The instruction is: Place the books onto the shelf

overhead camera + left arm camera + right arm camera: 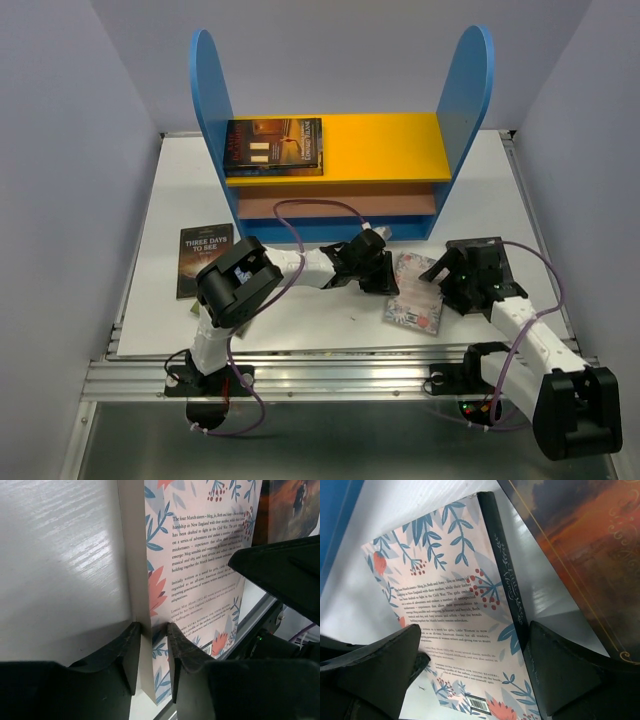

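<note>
Shelf [466, 90] — dark book [274, 146] on yellow board [385, 146]

A floral book [412, 302] lies before the blue-sided shelf [400, 145], one dark book [273, 147] on its yellow board.

The shelf [470, 90] had blue side panels, a yellow-orange top board and a light brown lower board. The floral book [415, 300] showed blue leaves, coral flowers and red berries on pale ground, with a dark spine. The surface [310, 325] was white.
</note>
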### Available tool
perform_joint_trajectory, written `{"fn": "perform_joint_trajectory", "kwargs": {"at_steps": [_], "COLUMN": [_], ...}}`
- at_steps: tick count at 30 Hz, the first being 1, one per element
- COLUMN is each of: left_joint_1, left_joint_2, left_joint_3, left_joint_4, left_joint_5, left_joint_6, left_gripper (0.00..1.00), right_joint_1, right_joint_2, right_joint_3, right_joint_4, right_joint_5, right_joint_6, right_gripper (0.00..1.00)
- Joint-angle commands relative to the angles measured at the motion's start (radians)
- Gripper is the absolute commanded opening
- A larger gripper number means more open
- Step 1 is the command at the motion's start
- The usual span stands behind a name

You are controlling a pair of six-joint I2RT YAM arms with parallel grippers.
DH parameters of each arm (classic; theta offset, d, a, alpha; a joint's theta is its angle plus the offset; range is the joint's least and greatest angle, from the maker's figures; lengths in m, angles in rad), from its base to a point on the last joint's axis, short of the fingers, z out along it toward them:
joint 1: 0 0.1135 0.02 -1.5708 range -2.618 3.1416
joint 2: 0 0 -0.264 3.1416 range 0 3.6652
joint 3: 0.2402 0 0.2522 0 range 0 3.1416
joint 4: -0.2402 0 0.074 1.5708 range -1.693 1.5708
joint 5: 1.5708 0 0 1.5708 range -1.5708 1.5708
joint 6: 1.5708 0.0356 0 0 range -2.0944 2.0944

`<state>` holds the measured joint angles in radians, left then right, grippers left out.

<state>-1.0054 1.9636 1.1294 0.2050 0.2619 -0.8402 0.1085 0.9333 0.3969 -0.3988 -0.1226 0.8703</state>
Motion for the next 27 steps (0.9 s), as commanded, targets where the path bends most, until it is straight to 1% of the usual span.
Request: {"fn": "perform_joint_trajectory", "kwargs": {"at_steps": [1,2,3,4,6,8,9,12,16,18,20,21,23,25,26,27], "left_joint_1": [-0.005,-0.006,-0.004,-0.004,-0.004,-0.004,-0.005,-0.004,-0.004,-0.005,-0.004,-0.005,-0.006,-0.004,-0.004,-0.004], "left_joint_2": [0.040,0.044,0.050,0.055,0.057,0.057,0.058,0.061,0.058,0.057,0.060,0.064,0.066,0.070,0.070,0.073], "left_joint_3": [0.069,0.072,0.075,0.078,0.079,0.079,0.079,0.084,0.084,0.082,0.084,0.087,0.089,0.090,0.092,0.093], "left_joint_4": [-0.038,-0.044,-0.058,-0.061,-0.075,-0.079,-0.084,-0.091,-0.095,-0.098,-0.098,-0.096,-0.095,-0.092,-0.092,-0.092], "left_joint_5": [0.026,0.027,0.025,0.022,0.017,0.010,0.010,0.011,0.008,0.004,0.003,0.007,0.008,0.011,0.013,0.014], "left_joint_6": [0.027,0.029,0.029,0.029,0.030,0.029,0.032,0.033,0.036,0.033,0.029,0.027,0.026,0.023,0.024,0.021], "left_gripper": [0.25,0.20,0.16,0.09,0.00,0.00,0.00,0.00,0.00,0.00,0.00,0.00,0.00,0.00,0.00,0.00], "right_joint_1": [-0.009,-0.009,-0.009,-0.009,-0.009,-0.009,-0.009,-0.009,-0.009,-0.009,-0.009,-0.009,-0.009,-0.009,-0.009,-0.009], "right_joint_2": [-0.033,-0.048,-0.065,-0.108,-0.158,-0.226,-0.241,-0.271,-0.261,-0.243,-0.240,-0.240,-0.240,-0.234,-0.228,-0.219], "right_joint_3": [-0.053,-0.053,-0.050,-0.044,-0.017,0.011,0.016,0.034,0.022,0.013,-0.001,-0.004,-0.018,-0.053,-0.053,-0.081], "right_joint_4": [0.141,0.168,0.179,0.181,0.184,0.184,0.186,0.189,0.192,0.193,0.202,0.204,0.209,0.273,0.273,0.326], "right_joint_5": [-0.207,-0.234,-0.273,-0.287,-0.307,-0.322,-0.342,-0.394,-0.419,-0.460,-0.500,-0.524,-0.549,-0.626,-0.652,-0.699], "right_joint_6": [0.059,0.070,0.073,0.073,0.075,0.081,0.090,0.095,0.091,0.082,0.076,0.076,0.070,0.078,0.090,0.104], "right_gripper": [0.91,0.90,0.86,0.83,0.78,0.76,0.73,0.72,0.68,0.65,0.64,0.61,0.60,0.58,0.56,0.54]}}
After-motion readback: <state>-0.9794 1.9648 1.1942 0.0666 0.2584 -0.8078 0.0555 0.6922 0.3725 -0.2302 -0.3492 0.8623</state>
